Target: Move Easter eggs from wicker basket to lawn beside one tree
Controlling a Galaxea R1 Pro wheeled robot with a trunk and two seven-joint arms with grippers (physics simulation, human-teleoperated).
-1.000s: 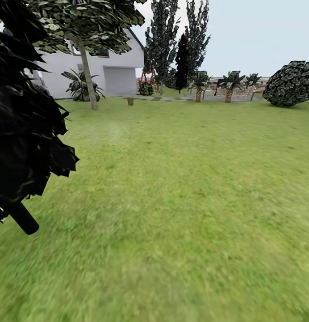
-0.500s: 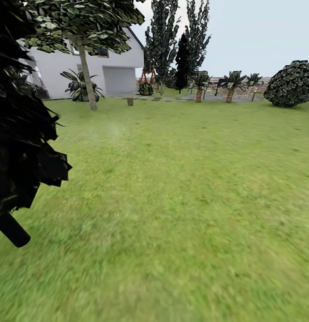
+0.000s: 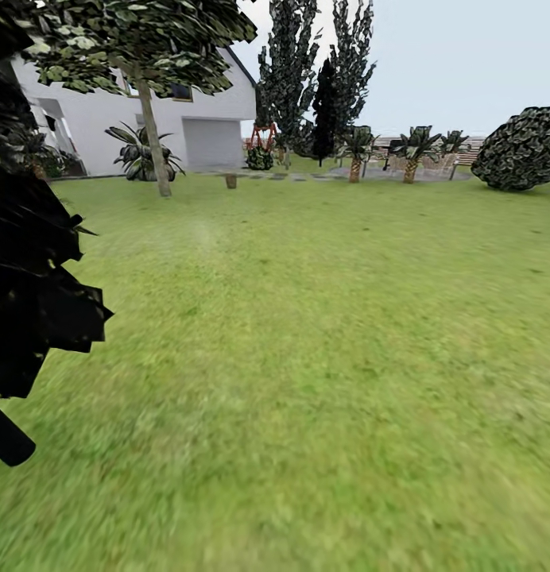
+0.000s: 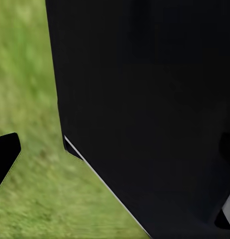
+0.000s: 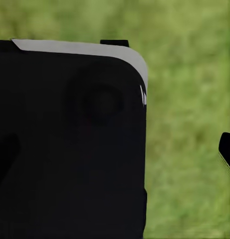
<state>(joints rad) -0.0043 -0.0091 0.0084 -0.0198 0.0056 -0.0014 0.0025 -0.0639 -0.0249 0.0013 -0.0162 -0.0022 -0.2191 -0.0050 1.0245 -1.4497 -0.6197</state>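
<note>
Robot is out on the lawn [image 3: 323,357], short mottled green grass running from underfoot all the way to 12 o'clock. Black-leaved tree [image 3: 29,262] crowds the view at 9 o'clock, very close, its dark stem end poking out low at about 8. Far end of the garden: white house [image 3: 203,119] with a pale garage door at 11 o'clock, a thin-trunked leafy tree [image 3: 152,119] just in front of it, a spiky plant [image 3: 140,155] at its base. Tall dark trees [image 3: 315,71] at 12, a small red frame [image 3: 261,135] beside them. Row of small palms [image 3: 410,151] at roughly 1 o'clock, round dark-green bush [image 3: 520,147] at 2. A small brown stump-like object [image 3: 232,180] sits on the grass near 12, too far off to identify. Left wrist camera: dark robot body panel [image 4: 144,109] up close, blurred grass beside it, one black tip [image 4: 5,154] at the frame edge. Right wrist camera: same story, dark panel with a pale rim [image 5: 70,144], grass behind, a black tip [image 5: 227,149] at the edge. Can't tell jaw state on either gripper, released or clenched, since the fingers aren't readable.
</note>
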